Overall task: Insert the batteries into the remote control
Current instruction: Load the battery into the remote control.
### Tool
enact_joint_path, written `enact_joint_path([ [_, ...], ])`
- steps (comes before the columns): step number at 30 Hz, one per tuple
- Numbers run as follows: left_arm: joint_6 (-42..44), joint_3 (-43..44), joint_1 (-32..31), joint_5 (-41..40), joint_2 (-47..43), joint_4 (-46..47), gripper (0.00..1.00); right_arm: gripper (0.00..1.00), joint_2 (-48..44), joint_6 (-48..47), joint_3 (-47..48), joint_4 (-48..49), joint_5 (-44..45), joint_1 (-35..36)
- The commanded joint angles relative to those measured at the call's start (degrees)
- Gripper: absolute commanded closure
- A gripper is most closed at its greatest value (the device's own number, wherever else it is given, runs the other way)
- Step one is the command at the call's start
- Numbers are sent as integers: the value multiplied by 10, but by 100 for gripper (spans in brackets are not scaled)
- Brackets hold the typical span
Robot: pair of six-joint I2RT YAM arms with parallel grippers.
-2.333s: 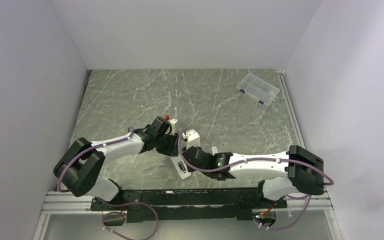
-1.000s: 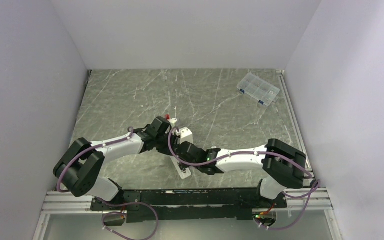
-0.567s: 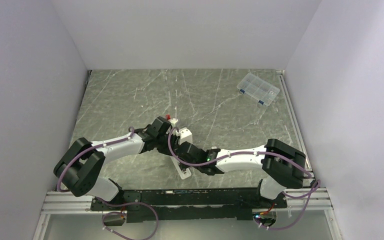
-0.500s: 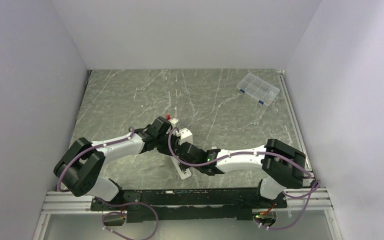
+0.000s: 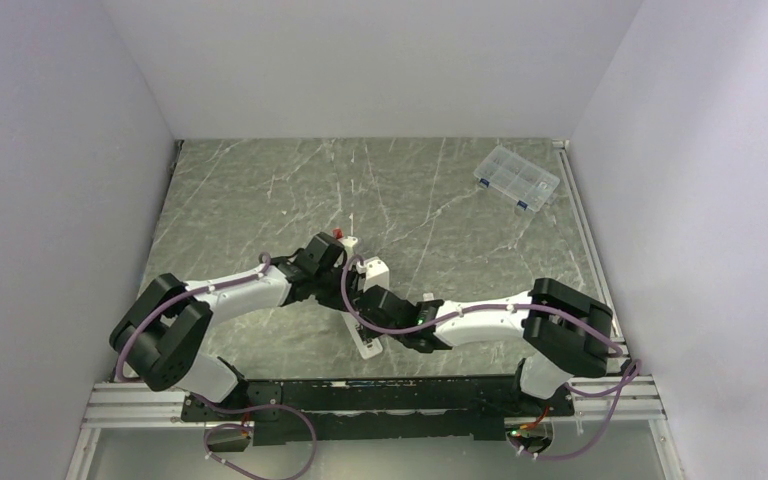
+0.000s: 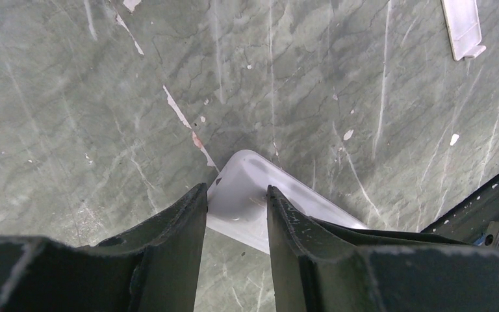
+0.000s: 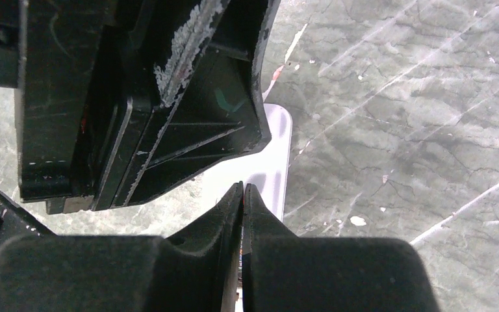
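**Centre of the table (image 5: 240,200), read left to right.** The left gripper (image 6: 235,190) reaches in from your left. Its fingers stand a little apart, and the rounded end of the remote control (image 6: 243,208) fills the gap from one to the other. You cannot take it as clamped on that end or pinning the remote to the marble. From there the remote runs toward the black rail (image 6: 487,214) at the near edge. Just to its right, the right gripper (image 7: 242,188) noses in with its fingers pressed together to a hairline, and nothing shows between them.

**Progress.** You see the batteries in no view. Whether they already sit inside the remote or lie hidden under the arms cannot be told. A white sliver (image 6: 462,26) lies on the marble apart from the remote. If it is the lid, the compartment is open and closing it remains. Judge the task as mid-loading at best.

**Room.** The two wrists crowd each other over the remote, so you have little slack there. The near rail lies close to the remote's other end. Bare marble shows toward the far wall. The clear box (image 5: 516,178) sits well apart at the far right corner.
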Motion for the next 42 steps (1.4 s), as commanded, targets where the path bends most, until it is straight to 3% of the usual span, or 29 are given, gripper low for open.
enact_joint_path([
  [1, 2, 0, -12, -8, 21, -33, 58, 94, -16, 14, -17, 3, -8, 0],
  [26, -4, 2, -12, -11, 14, -41, 59, 95, -33, 36, -22, -30, 29, 25],
  [42, -29, -10, -12, -33, -59, -47, 48, 93, -50, 23, -4, -44, 45, 25],
])
